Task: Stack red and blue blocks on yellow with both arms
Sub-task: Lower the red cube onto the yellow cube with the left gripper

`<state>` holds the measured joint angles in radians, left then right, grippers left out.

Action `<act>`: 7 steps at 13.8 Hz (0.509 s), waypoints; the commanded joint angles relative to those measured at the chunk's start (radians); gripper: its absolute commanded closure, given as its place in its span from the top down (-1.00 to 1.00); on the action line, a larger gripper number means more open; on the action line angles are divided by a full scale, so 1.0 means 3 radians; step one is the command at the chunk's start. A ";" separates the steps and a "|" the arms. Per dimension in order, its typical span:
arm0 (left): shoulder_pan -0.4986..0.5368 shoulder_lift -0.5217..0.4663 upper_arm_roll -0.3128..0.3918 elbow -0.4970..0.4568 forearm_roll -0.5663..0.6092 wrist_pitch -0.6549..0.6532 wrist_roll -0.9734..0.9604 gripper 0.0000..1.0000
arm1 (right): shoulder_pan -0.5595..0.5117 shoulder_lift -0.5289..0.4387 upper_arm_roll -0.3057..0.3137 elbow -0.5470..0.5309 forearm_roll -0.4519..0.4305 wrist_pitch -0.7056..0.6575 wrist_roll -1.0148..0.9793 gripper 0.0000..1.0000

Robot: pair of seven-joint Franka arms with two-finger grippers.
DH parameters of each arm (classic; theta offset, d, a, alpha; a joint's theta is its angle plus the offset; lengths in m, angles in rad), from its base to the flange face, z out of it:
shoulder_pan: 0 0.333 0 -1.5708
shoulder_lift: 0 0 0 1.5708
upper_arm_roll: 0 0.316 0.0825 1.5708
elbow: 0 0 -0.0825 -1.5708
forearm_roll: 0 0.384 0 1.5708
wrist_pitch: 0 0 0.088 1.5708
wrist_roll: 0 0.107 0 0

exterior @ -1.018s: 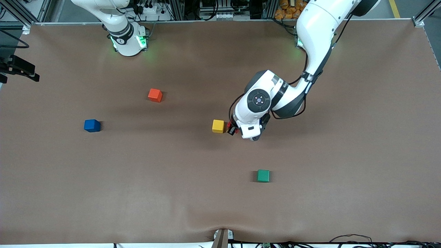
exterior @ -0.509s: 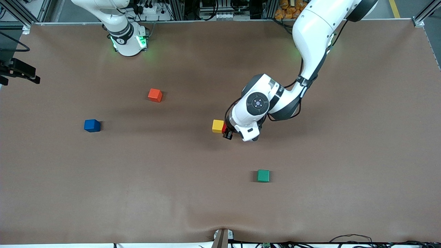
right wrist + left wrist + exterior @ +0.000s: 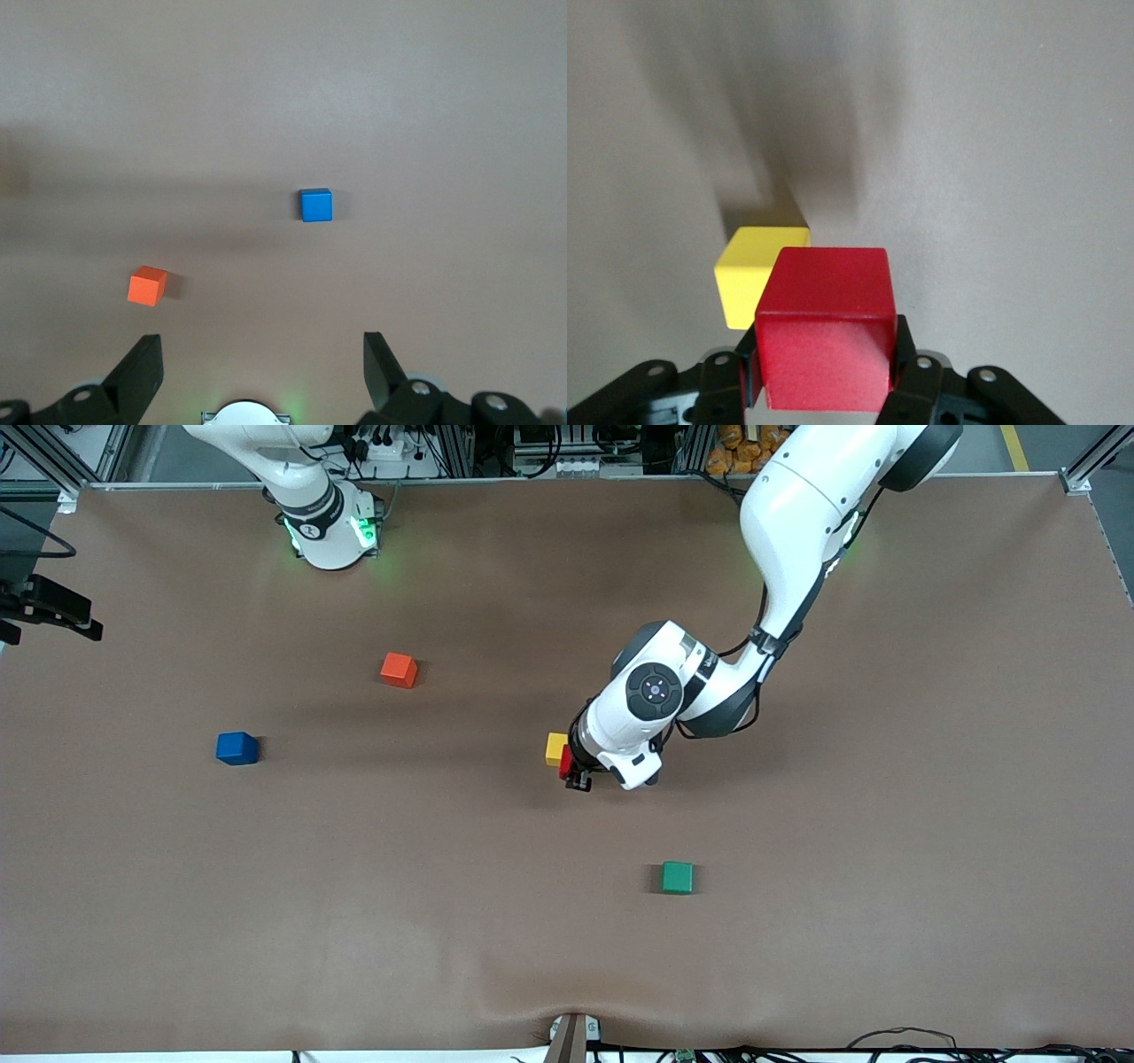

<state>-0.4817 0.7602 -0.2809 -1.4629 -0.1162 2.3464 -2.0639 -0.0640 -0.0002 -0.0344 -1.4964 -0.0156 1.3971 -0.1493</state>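
You see the left gripper (image 3: pixel 824 390) clenched on the small matte red cube (image 3: pixel 824 341), one black finger pressed on each of two opposite side faces, and it carries the cube in the air over the brown table surface (image 3: pixel 797 868), partly over the small matte bright-yellow cube (image 3: pixel 555 748). In the left wrist view the red cube sits square between the fingers with its flat top face level and not tilted; it is a cube, so you cannot name a long axis for it. The yellow cube rests flat on the table near the middle, and from the front camera the red cube (image 3: pixel 565 763) shows just at its edge, overlapping the side toward the left arm's end; the two edges look nearly parallel, but you cannot tell if the cubes touch. The small matte deep-blue cube (image 3: pixel 236 748) stands on the table well apart, toward the right arm's end, and the small orange cube (image 3: pixel 399 670) lies farther from the front camera than the blue one. The small green cube (image 3: pixel 677 877) is nearer to the front camera than the yellow cube. The right gripper (image 3: pixel 261 376) waits with its fingers spread wide and holding nothing, over the table near its own base, looking down at the blue cube (image 3: pixel 315 204) and the orange cube (image 3: pixel 147 286).
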 commanded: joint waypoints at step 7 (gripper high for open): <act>-0.0215 0.0105 0.0062 0.0121 -0.0032 0.0176 -0.0299 -1.00 | -0.0052 0.0093 0.0033 0.0074 -0.0020 -0.0034 0.0017 1.00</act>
<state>-0.5228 0.7850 -0.2765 -1.4505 -0.1163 2.3886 -2.1357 -0.0655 0.0196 -0.0344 -1.4964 -0.0156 1.3968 -0.1493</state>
